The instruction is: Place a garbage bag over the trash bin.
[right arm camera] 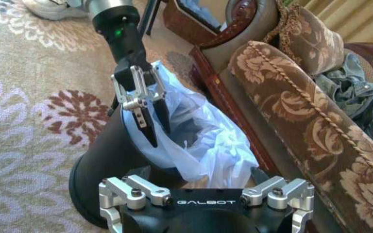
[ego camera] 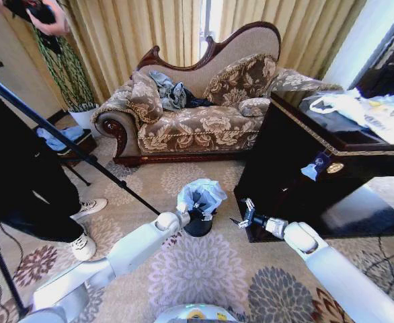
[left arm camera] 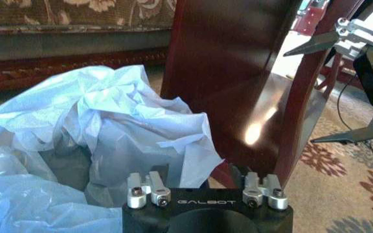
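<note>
The black trash bin (ego camera: 198, 225) stands on the carpet before the sofa, tilted in the right wrist view (right arm camera: 102, 160). The pale blue garbage bag (ego camera: 201, 194) is bunched in its mouth and puffs up above the rim (right arm camera: 206, 141) (left arm camera: 109, 131). My left gripper (ego camera: 195, 215) (right arm camera: 153, 131) points down at the bin's near rim, its fingers still apart but closing on the bag's edge. My right gripper (ego camera: 241, 218) (left arm camera: 301, 97) hovers just right of the bin, beside the dark cabinet, open with nothing in it.
A dark wooden cabinet (ego camera: 298, 168) stands close on the right with white plastic bags (ego camera: 358, 111) on top. The patterned sofa (ego camera: 190, 121) is behind the bin. A tripod leg (ego camera: 69, 145) and a person's shoes (ego camera: 83, 245) are at the left.
</note>
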{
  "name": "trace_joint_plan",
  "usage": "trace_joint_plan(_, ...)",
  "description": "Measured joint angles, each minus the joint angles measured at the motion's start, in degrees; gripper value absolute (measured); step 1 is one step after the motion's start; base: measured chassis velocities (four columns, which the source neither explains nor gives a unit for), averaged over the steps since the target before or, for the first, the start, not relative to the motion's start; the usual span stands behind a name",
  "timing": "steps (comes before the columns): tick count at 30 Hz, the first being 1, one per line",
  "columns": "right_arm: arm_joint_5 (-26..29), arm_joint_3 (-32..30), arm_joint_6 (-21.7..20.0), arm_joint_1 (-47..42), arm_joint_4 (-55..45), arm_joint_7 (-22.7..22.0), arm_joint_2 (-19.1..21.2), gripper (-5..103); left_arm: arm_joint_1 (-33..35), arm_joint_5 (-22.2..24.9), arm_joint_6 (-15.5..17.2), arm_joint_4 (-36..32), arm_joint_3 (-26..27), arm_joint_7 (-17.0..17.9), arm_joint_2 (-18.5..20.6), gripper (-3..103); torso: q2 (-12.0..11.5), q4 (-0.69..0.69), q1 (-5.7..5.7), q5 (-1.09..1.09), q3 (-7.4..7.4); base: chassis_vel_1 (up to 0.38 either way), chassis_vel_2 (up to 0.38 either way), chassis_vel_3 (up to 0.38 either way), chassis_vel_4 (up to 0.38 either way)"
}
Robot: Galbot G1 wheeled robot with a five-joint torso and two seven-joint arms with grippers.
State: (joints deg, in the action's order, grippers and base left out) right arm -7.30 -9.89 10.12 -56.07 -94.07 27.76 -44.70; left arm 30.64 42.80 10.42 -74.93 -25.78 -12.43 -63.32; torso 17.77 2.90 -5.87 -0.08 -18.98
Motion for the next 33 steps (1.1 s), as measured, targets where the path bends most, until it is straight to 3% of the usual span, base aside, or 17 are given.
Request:
trace_joint_plan(2, 0.1, 0.3, 0.0, 0.2, 0.0, -0.6, 0.0, 100, 0.0, 0.1, 0.8, 0.3, 0.1, -0.2, -0.3, 56, 0.0, 0.01, 0.0, 0.0, 0.0, 0.0, 0.0, 0.0, 0.0)
trace_joint_plan(5, 0.1, 0.3, 0.0, 0.4, 0.1, -0.9, 0.0, 100, 0.0, 0.3, 1.2, 0.5, 0.1, -0.2, -0.3, 51, 0.0, 0.01, 0.0, 0.0, 0.0, 0.0, 0.0, 0.0, 0.0)
trace_joint_plan(6, 0.2, 0.5, 0.0, 0.5, 0.1, -1.2, -0.1, 100, 0.1, 0.5, 1.5, 0.6, 0.1, -0.2, -0.3, 41, 0.0, 0.01, 0.0, 0.0, 0.0, 0.0, 0.0, 0.0, 0.0)
trace_joint_plan(8, 0.2, 0.5, 0.0, 0.6, 0.2, -1.4, -0.2, 100, 0.1, 0.5, 1.6, 0.6, 0.1, -0.1, -0.3, 41, 0.0, 0.0, 0.0, 0.0, 0.0, 0.0, 0.0, 0.0, 0.0)
trace_joint_plan(10, 0.3, 0.6, 0.0, 0.7, 0.4, -2.0, -0.4, 100, 0.2, 0.7, 1.9, 0.7, 0.1, 0.3, -0.3, 30, 0.0, 0.0, 0.0, 0.0, 0.0, 0.0, 0.0, 0.0, 0.0)
trace_joint_plan(11, 0.3, 0.6, 0.0, 0.7, 0.4, -2.0, -0.4, 100, 0.2, 0.7, 1.9, 0.7, 0.1, 0.3, -0.3, 30, 0.0, 0.0, 0.0, 0.0, 0.0, 0.0, 0.0, 0.0, 0.0)
trace_joint_plan(15, 0.3, 0.7, 0.3, 0.9, 0.8, -2.8, -0.5, 100, 0.2, 1.6, 2.1, 0.7, 0.3, 1.1, -0.3, 8, 0.0, 0.01, 0.0, -0.01, 0.0, 0.0, 0.0, 0.0, 0.0)
trace_joint_plan(21, 0.3, 0.8, 0.5, 0.5, 0.8, -3.8, -0.6, 100, 0.2, 2.3, 1.6, 0.9, 0.8, 1.7, -0.5, 0, 0.0, 0.01, 0.0, -0.01, 0.0, 0.0, 0.0, 0.0, 0.0)
trace_joint_plan(33, -0.1, 0.9, 0.6, 0.1, 0.3, -5.1, -0.9, 100, 0.9, 1.4, 1.4, -3.0, -0.5, 1.4, -0.2, 0, 0.0, 0.01, 0.0, -0.01, 0.0, 0.0, 0.0, 0.0, 0.0)
